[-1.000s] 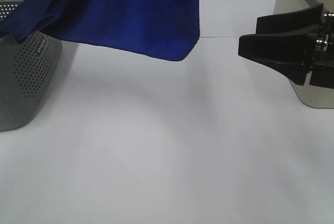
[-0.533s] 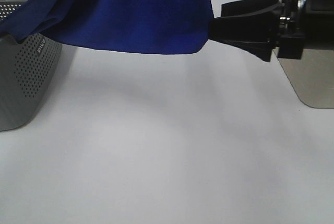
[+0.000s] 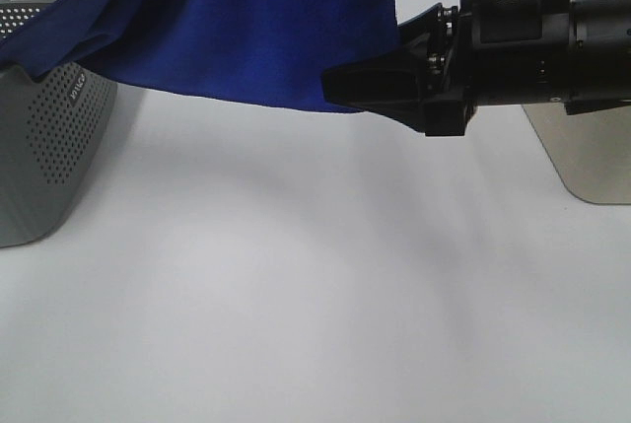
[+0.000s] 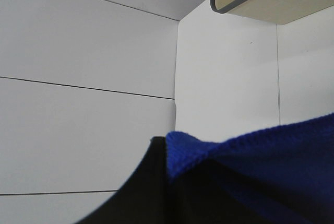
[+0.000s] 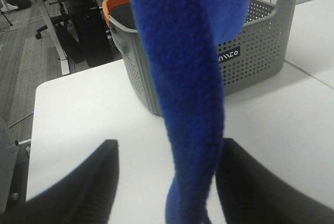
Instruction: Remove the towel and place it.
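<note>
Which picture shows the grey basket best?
Right wrist view: the grey basket shows rim, holes and orange handle behind the towel. The high view catches only one end; the left wrist view shows none.

My right arm lies level across the high view, coming in from 3 o'clock. The right gripper points to 9 o'clock, jaws apart either side of the towel. My left gripper is clamped tight on the towel.
</note>
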